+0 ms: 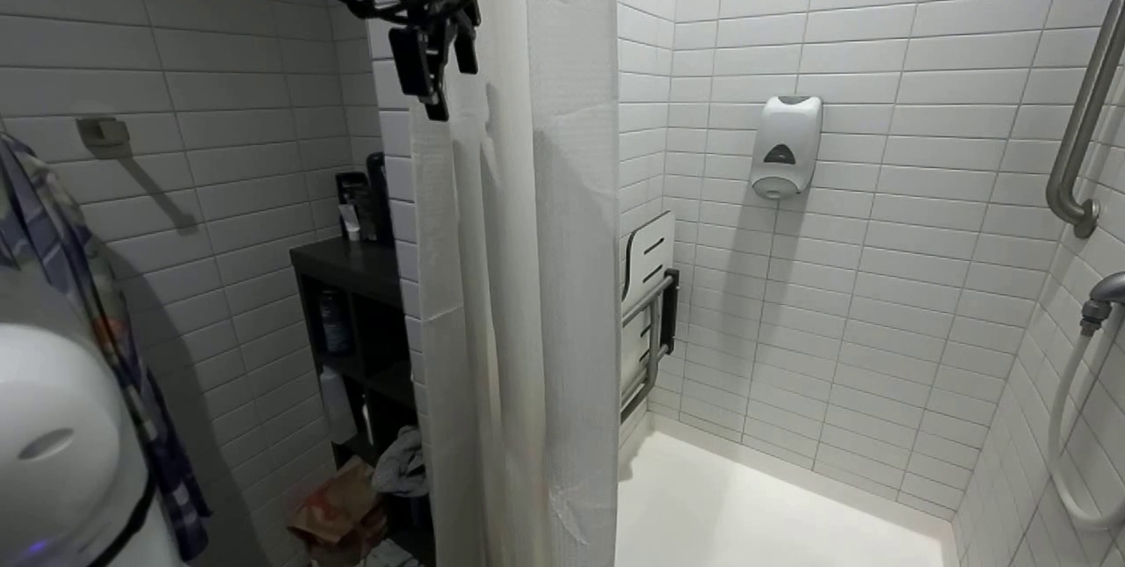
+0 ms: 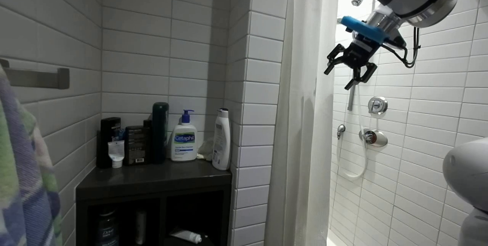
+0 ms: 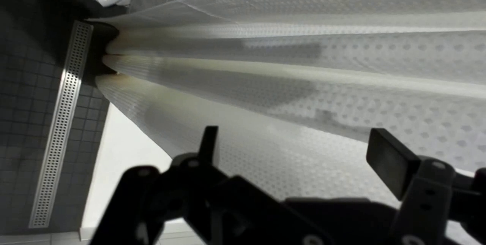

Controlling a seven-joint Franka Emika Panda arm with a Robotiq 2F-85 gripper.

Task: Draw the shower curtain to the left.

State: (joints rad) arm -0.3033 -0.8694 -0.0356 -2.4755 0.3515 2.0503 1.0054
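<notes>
"What stands nearest?"

"In an exterior view, the robot's white casing (image 1: 61, 435) fills the near left corner, with a patterned towel (image 1: 105, 312) hanging just beyond it."

"And the gripper (image 1: 453, 92)?"

"High up there, left of the middle, pointing down in front of the shower curtain (image 1: 527, 286). The jaws are spread: in the wrist view the pads (image 3: 390, 163) stand well apart, and the curtain's white, dotted-textured folds show beyond them."

"Does it touch the curtain?"

"I can't tell from these views."

"Where does the curtain hang?"

"Just right of the tiled pillar (image 2: 261, 112) in both exterior views, in soft upright folds. The shower stall (image 1: 747, 505) lies open on its right."

"And to the pillar's left?"

"A black surface (image 2: 160, 177) carrying a Cetaphil pump bottle (image 2: 184, 143) and, to its right, a tall white bottle (image 2: 222, 139) just beside the pillar."

"And farthest off?"

"A folded shower seat (image 1: 646, 281) shows past the curtain's right edge; beyond it, to the right, a white soap dispenser (image 1: 787, 145) hangs on the far tiled wall (image 1: 879, 268)."
</notes>
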